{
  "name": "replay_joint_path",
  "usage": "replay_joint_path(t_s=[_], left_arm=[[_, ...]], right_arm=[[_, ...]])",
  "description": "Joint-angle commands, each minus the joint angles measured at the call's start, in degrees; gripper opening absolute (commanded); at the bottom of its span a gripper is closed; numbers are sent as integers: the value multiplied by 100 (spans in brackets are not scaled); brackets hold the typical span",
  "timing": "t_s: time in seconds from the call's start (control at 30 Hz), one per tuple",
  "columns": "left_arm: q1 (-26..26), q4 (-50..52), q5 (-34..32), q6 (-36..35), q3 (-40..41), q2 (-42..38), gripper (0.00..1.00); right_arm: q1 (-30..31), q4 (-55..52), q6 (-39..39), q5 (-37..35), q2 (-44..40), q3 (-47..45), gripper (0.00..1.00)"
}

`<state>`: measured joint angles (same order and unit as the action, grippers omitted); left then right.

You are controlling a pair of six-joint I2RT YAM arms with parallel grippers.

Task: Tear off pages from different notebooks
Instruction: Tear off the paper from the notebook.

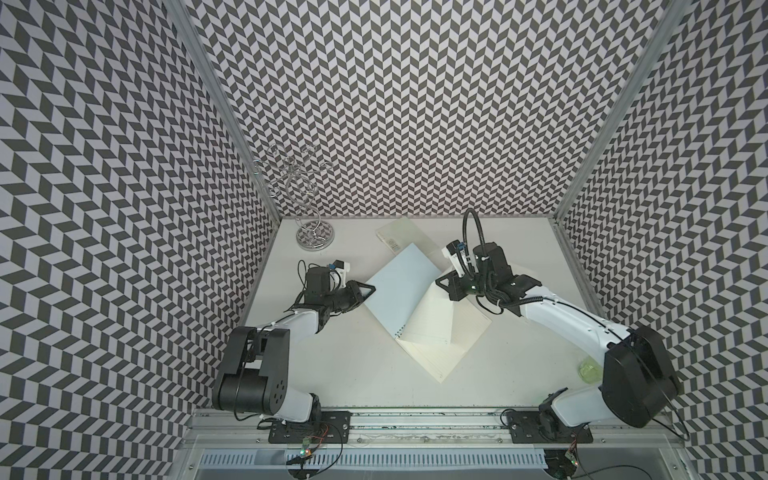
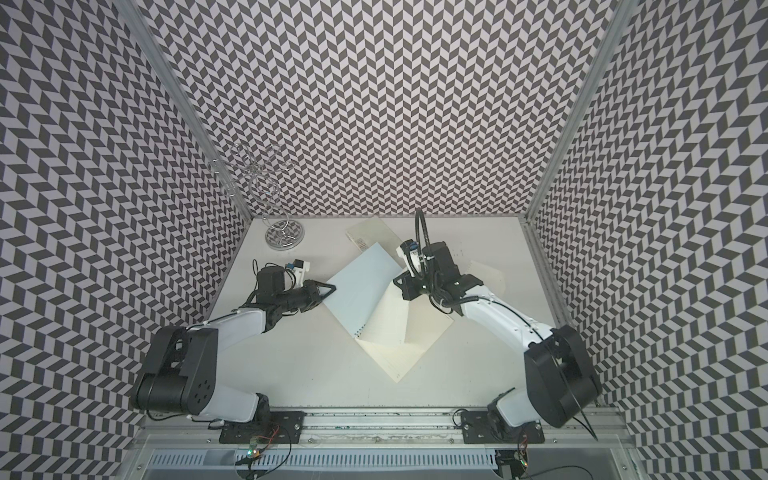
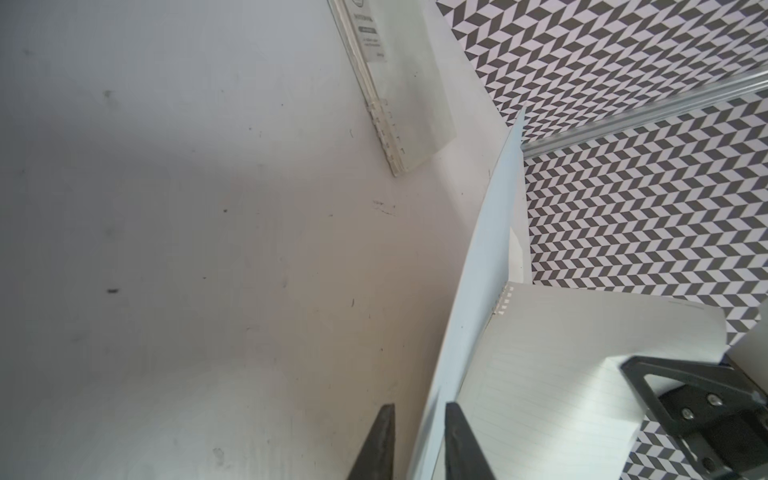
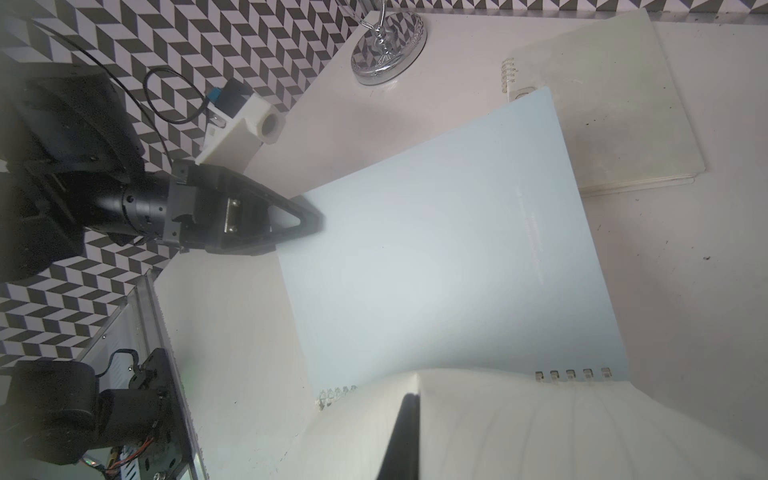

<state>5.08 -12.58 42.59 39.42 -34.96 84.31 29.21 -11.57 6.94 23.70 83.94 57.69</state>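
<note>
Mid-bench, both top views: big notebook (image 1: 440,336) lies open with one corner toward the front rail, its pale blue cover (image 1: 403,291) swung out to the left.
Left arm, top views: left end effector (image 1: 371,290) sits low over the bench (image 1: 332,374), its tip at the cover's left corner.
Right arm, top views: right end effector (image 1: 441,284) holds one page (image 1: 434,320) lifted off the stack and bent into a fold. Whether it is free of the rings I cannot tell.
Back of bench, top views: small notebook (image 1: 399,232) lies closed with its barcode label up, and the cover's far corner overlaps it. A wire stand (image 1: 313,239) is in the back left corner. A loose sheet (image 2: 488,276) with a punched edge lies flat behind the right arm.
Left wrist view: fingertips (image 3: 384,436) stand a narrow gap apart with the cover's edge between them. The cover lies against one finger and bench shows beside the other, so it is straddled, not pinched. The lined page (image 3: 561,374) curls beyond.
Right wrist view: one black finger (image 4: 405,436) presses the raised page (image 4: 540,424), and the jaws are closed on that page. The cover (image 4: 436,249) spreads ahead, with the left end effector (image 4: 316,220) at its corner.
</note>
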Motion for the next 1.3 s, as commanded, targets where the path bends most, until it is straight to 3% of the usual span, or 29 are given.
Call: replay_joint_path(t_s=[0.0,0.1,0.2,0.33,0.53,0.67,1.1,1.27], left_arm=[[34,359,-278,-102,-178,-387,15],[187,545,-674,9,-179,-707,7],[410,480,-933,249,-59,-914,0],[529,441,-1297,620,128,-1168,0],[580,721,-2124,1224,349,-1882,0],[608,831,-2359,1313,391,-1969,0],[615,814,-2738,1716,736,-2067,0],[608,770,-2835,1812,845,-2068,0]], right_arm=[[-65,313,159,-252,200,216,5],[1,-74,288,-88,566,729,5],[509,-253,354,-652,728,1018,5],[873,131,474,-408,1022,1105,5],[1333,-476,287,-584,1798,2308,4],[1824,-454,265,-974,1854,2088,4],[2704,627,194,-910,1542,750,4],[3096,728,71,-1244,1598,576,4]])
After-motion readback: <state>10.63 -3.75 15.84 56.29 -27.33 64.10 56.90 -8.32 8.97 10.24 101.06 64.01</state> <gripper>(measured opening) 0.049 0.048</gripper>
